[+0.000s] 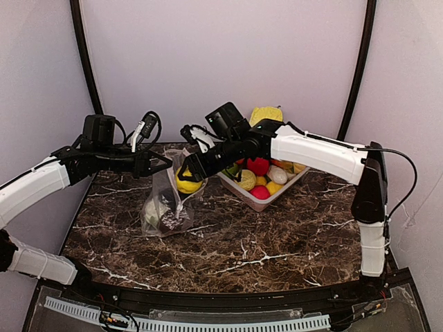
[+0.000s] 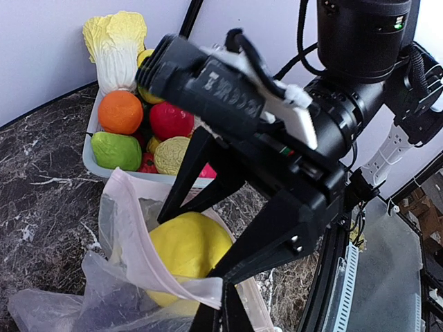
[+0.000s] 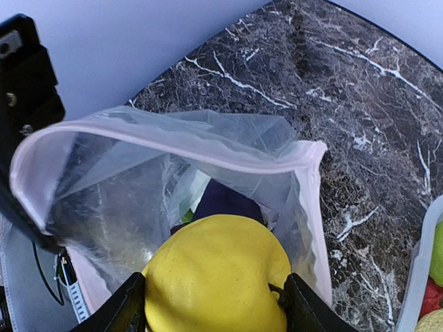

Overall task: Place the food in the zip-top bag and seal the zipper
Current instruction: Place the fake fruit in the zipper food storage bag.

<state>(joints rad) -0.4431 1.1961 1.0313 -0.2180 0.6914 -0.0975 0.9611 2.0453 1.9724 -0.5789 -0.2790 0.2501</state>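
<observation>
**Top external view.** The table is dark brown, marble-patterned, with white veins and a rounded near edge. Pale lilac walls enclose it, and black poles rise behind. The zip-top bag, thin clear crinkled film, stands left of centre with its mouth upward. At its bottom lie the cauliflower, white and lumpy, and the dark purple piece, touching each other. The left gripper meets the bag's upper rim. The right gripper holds the lemon, smooth and yellow, at the bag mouth. Just right of the bag sits a pale rectangular tray filled with mixed toy produce.

**Left wrist view.** The right gripper's black angular fingers bracket the lemon. The lemon sits partly below the zipper, a pale-pink strip curving round the mouth. The left gripper's jaws, largely cropped at the bottom edge, look closed on that strip.

**Right wrist view.** The right jaws are parted to the lemon's width, one pad pressed on each side. The bag mouth gapes wide. The dark purple piece shows beneath the lemon, inside the bag.
</observation>
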